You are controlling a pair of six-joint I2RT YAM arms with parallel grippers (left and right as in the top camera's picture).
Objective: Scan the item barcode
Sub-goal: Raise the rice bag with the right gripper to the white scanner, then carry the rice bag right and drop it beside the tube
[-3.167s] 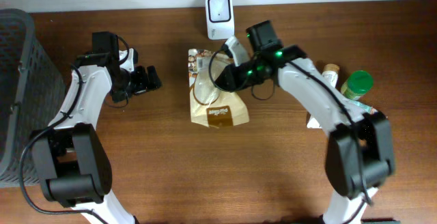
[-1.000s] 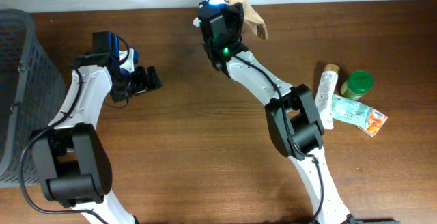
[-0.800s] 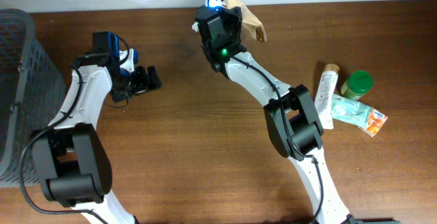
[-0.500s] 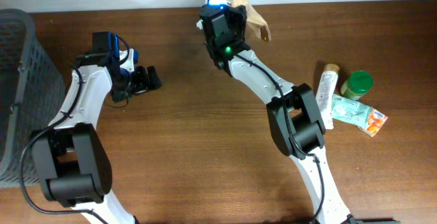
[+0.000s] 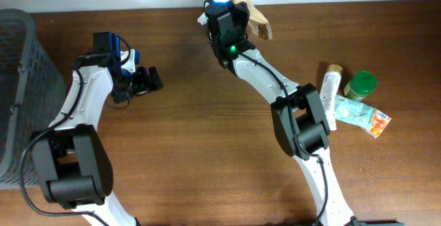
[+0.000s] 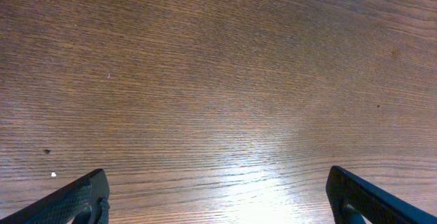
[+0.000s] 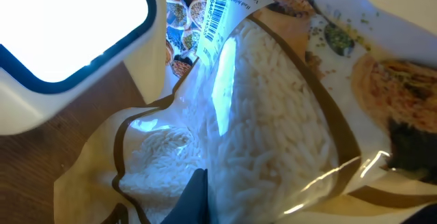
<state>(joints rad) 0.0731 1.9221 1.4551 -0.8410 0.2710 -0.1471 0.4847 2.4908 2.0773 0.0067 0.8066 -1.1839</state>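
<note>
The item is a tan bag of white rice (image 7: 273,115) with a clear window. My right gripper (image 7: 199,186) is shut on it and holds it up against the white, blue-lit scanner (image 7: 61,26). The bag's barcode label (image 7: 220,9) sits right beside the scanner's edge. From overhead, the bag (image 5: 253,19) hangs at the table's far edge past the right gripper (image 5: 238,9), and the scanner is mostly hidden under the wrist. My left gripper (image 5: 148,80) rests at the left, open and empty; in its wrist view its fingertips (image 6: 75,200) stand wide over bare wood.
A grey mesh basket (image 5: 17,95) stands at the left edge. At the right lie a cream tube (image 5: 331,91), a green-lidded jar (image 5: 360,85) and a flat printed packet (image 5: 362,114).
The rice bag has gone from lying on the table to being held at the scanner. Over the last second the right wrist shifted slightly right. The left arm has not moved.
</note>
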